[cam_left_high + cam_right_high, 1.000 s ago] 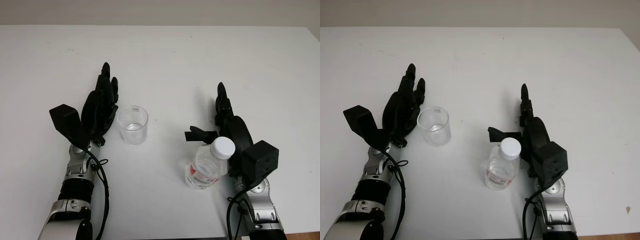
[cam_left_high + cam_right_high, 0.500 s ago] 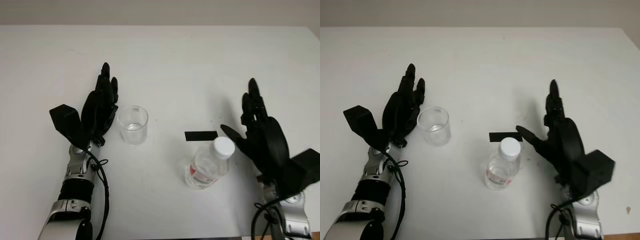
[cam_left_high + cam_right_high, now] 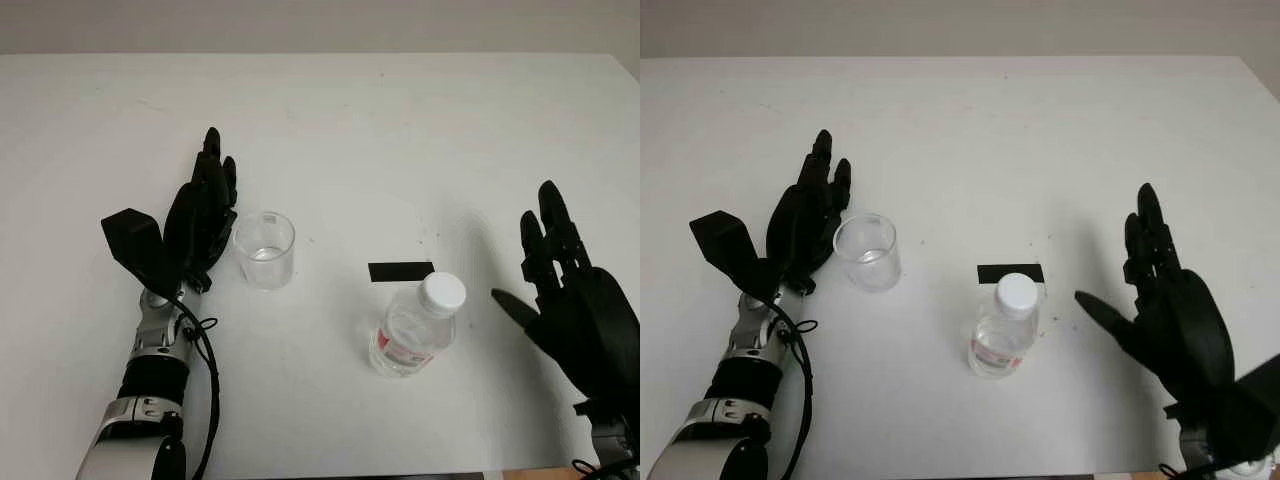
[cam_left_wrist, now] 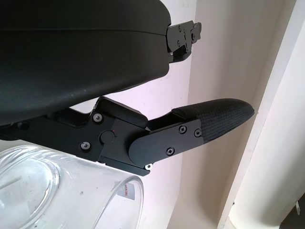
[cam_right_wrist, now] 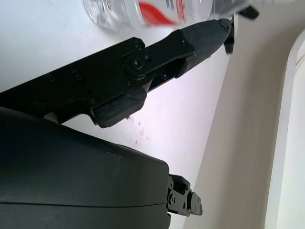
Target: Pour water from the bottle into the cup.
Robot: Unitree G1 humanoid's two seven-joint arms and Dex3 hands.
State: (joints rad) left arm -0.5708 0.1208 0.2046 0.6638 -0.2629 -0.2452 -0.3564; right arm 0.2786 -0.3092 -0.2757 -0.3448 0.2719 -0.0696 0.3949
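The right hand (image 3: 575, 310) runs off the frame's edge at about 4 o'clock, its wrist cut away. The bottle (image 5: 143, 12) is cropped in the right wrist view, label unreadable. The cup (image 4: 57, 191) shows only partly beside the left hand (image 4: 190, 129).

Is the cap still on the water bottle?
Yes, a white cap sits on top of the upright bottle, which stands untouched with the open right robot hand off to its side.

No legible text. The bottle (image 3: 415, 330) bears a red-and-white label (image 3: 398, 349), its print unreadable; the cup (image 4: 71, 200) carries a small sticker (image 4: 127, 191), likewise unreadable.
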